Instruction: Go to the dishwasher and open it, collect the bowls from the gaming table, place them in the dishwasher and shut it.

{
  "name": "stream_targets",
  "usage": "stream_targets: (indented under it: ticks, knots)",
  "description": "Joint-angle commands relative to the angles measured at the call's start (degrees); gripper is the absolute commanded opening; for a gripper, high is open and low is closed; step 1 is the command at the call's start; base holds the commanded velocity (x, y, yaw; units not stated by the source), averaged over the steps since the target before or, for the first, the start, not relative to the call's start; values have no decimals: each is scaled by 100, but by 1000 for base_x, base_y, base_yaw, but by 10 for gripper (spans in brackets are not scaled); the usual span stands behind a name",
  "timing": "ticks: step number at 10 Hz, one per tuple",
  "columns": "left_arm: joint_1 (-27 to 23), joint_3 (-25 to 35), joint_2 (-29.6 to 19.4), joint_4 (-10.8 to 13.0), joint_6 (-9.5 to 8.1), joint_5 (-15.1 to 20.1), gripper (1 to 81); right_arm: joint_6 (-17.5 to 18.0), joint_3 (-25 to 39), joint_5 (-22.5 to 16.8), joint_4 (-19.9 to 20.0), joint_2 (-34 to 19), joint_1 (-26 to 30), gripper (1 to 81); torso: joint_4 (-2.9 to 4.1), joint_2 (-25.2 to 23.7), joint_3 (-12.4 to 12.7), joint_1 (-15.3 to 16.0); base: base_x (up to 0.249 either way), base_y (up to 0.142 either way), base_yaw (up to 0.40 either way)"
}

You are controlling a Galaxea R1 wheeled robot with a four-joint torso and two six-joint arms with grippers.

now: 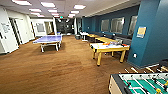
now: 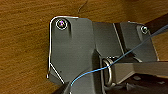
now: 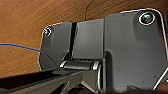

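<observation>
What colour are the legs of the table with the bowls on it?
Yellow. The gaming table has yellow legs and a white top, best seen in the head view.

Bright ceiling panels (image 1: 47, 4), soft blur throughout, wide-angle bending at edges.

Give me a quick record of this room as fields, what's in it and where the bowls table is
place: open games room, brown carpet, teal wall
gaming table: white top, yellow legs, ahead right, beside the teal wall
on it: small orange items, too small to tell as bowls
ping-pong table: blue, ahead left
foosball table: near right corner
further tables: row behind the gaming table
wrist views: carpet below
</observation>
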Motion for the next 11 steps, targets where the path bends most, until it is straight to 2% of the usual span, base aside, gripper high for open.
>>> stream_targets:
  ticks: [1, 11]
  knots:
    - [-240, -33, -47, 10, 20, 254, 811, -14, 50, -234, -12, 30, 293, 811, 0, 0, 0, 0, 136, 0, 0]
    - [-240, -68, -30, 10, 11, 254, 811, -14, 32, -234, -12, 30, 267, 811, 0, 2, 0, 0, 137, 0, 0]
